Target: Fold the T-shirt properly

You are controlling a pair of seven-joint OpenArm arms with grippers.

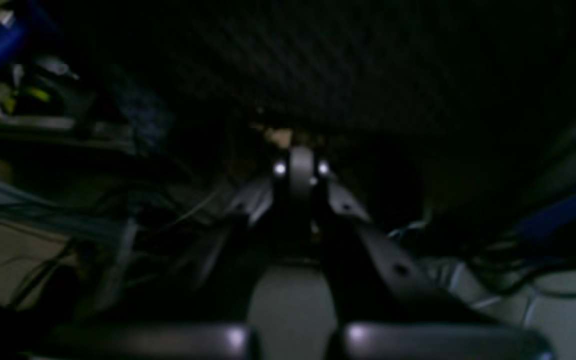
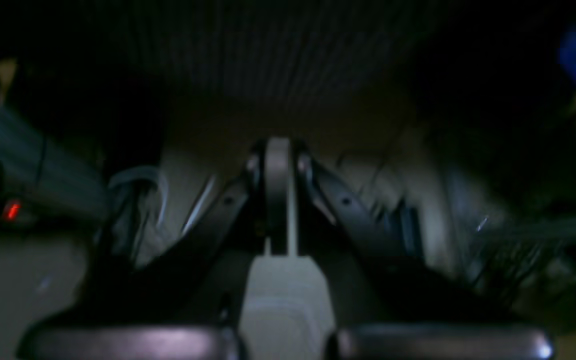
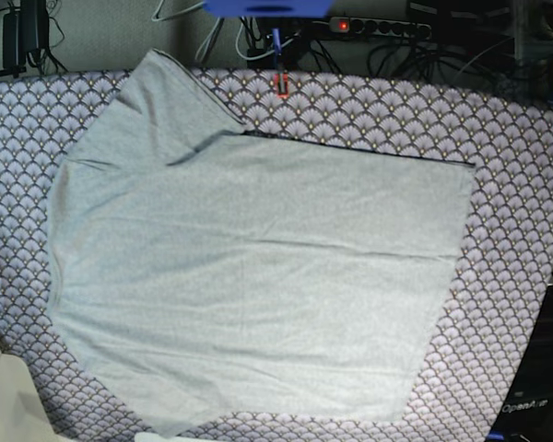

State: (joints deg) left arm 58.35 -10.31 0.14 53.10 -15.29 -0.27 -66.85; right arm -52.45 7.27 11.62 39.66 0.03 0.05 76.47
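Cloth covers nearly everything we see from the base view: the scallop-patterned cloth dresses the table, and the T-shirt lies spread across it, mostly flat, with one sleeve reaching toward the far edge. We judge the shirt light, limp and soft, likely to drape, wrinkle and slide over the patterned cloth when pulled. A pinch at a hem corner or sleeve edge looks best to us, since the flat middle offers no ridge.

Neither arm appears in the base view, so both are clear of the shirt. In the dim, blurred wrist views, the left gripper and the right gripper each show jaws drawn together, with nothing between them.
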